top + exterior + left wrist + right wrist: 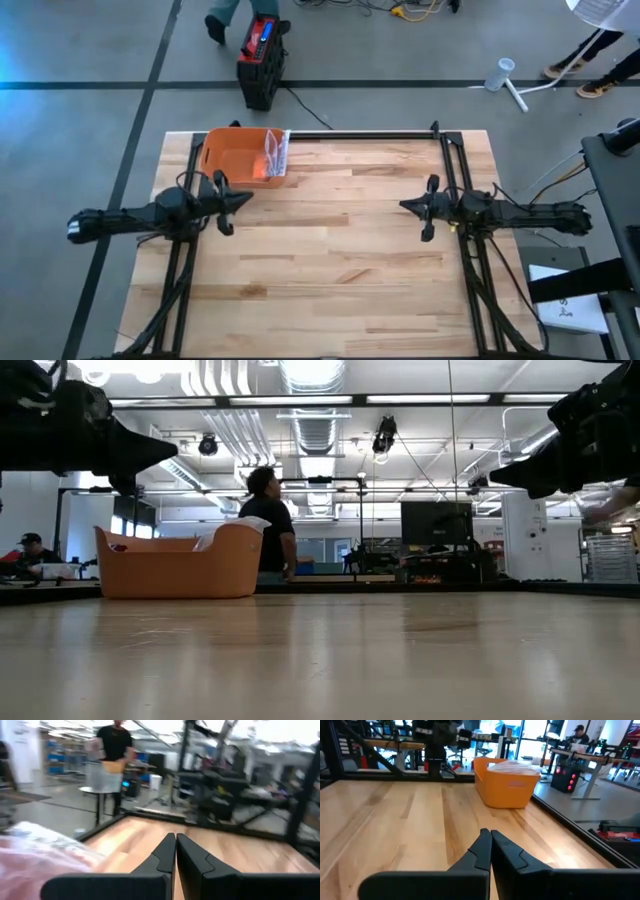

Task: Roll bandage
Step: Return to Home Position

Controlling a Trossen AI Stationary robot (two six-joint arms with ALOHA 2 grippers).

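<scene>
No bandage shows in any view. An orange tub [232, 155] stands at the table's far left, with a clear plastic bag [276, 152] lying over its right rim; the tub's bottom rests on the wood [175, 570]. My left gripper [246, 198] hovers shut just in front of the tub, pointing level toward the table's right. My right gripper [404, 206] hovers shut at the right side, pointing level toward the left. Both sets of fingers are closed on nothing in the wrist views [175, 838] [490, 834].
A black frame [360, 134] runs along the table's far edge and down both sides by the arms' bases. Bare wood [330, 260] lies between the two grippers and toward the near edge. A person [268, 525] stands beyond the far edge.
</scene>
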